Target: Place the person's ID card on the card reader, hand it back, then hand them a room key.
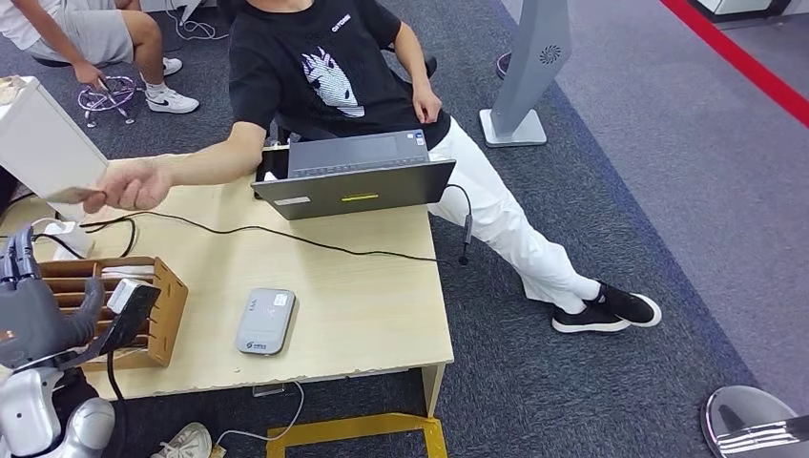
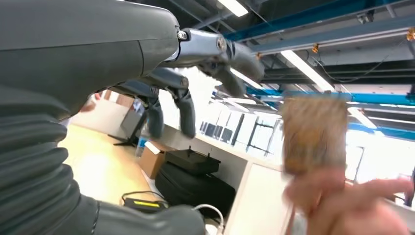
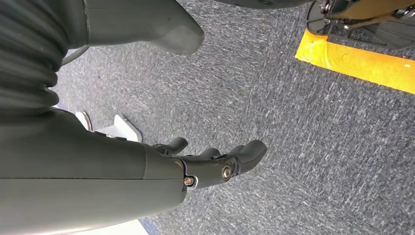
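The person's hand reaches over the table's far left corner and holds out a tan ID card. In the left wrist view the same card is blurred, pinched in the person's fingers a short way from my left hand. My left hand is raised at the table's left edge, fingers apart and empty. The grey card reader lies flat near the table's front edge. My right hand hangs over the carpet, fingers stretched out, holding nothing.
A wooden slotted holder with white cards stands beside my left hand. An open laptop sits at the far edge, and a black cable runs across the table. A second person sits at the far left.
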{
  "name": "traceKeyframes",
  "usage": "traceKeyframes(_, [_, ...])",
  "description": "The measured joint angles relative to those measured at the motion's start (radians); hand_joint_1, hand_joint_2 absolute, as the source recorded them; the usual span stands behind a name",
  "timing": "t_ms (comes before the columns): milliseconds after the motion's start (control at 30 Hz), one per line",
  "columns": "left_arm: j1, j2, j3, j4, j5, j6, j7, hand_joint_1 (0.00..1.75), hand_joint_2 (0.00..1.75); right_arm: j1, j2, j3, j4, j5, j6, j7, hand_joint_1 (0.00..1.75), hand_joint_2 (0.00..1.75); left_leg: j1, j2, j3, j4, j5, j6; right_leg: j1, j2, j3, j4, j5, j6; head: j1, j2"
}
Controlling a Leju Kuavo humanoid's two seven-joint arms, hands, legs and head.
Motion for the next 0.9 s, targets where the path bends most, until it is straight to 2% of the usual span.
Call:
traceKeyframes(167, [0.024, -0.020, -0.012, -0.065, 0.031, -0.021, -0.030, 0.00, 1.75, 0.001, 0.000, 0.000, 0.000, -0.004, -0.003, 0.004, 0.00, 1.75, 0.000, 0.000, 0.000, 0.000, 0.000, 0.000, 0.000, 0.000, 0.000, 0.000, 0.000, 0.000, 0.000, 0.000])
traceKeyframes(400, [0.092, -0.041, -0.090, -0.213, 0.191, -0.153, -0.062, 0.00, 1.75, 0.005, 0.000, -0.005, 0.000, -0.023, -0.003, 0.008, 0.00, 1.75, 0.000, 0.000, 0.000, 0.000, 0.000, 0.000, 0.000, 0.000, 0.000, 0.000, 0.000, 0.000, 0.000, 0.000])
traceKeyframes(700, [0.181, -0.047, -0.223, -0.392, 0.235, -0.224, -0.106, 0.00, 1.75, 0.007, 0.000, -0.025, 0.000, -0.043, -0.003, 0.008, 0.00, 1.75, 0.000, 0.000, 0.000, 0.000, 0.000, 0.000, 0.000, 0.000, 0.000, 0.000, 0.000, 0.000, 0.000, 0.000])
traceKeyframes(900, [0.203, -0.043, -0.258, -0.444, 0.242, -0.246, -0.100, 0.00, 1.75, 0.007, 0.000, -0.033, -0.001, -0.047, -0.002, 0.008, 0.00, 1.75, 0.000, 0.000, 0.000, 0.000, 0.000, 0.000, 0.000, -0.001, 0.000, 0.000, 0.000, 0.000, 0.000, 0.000])
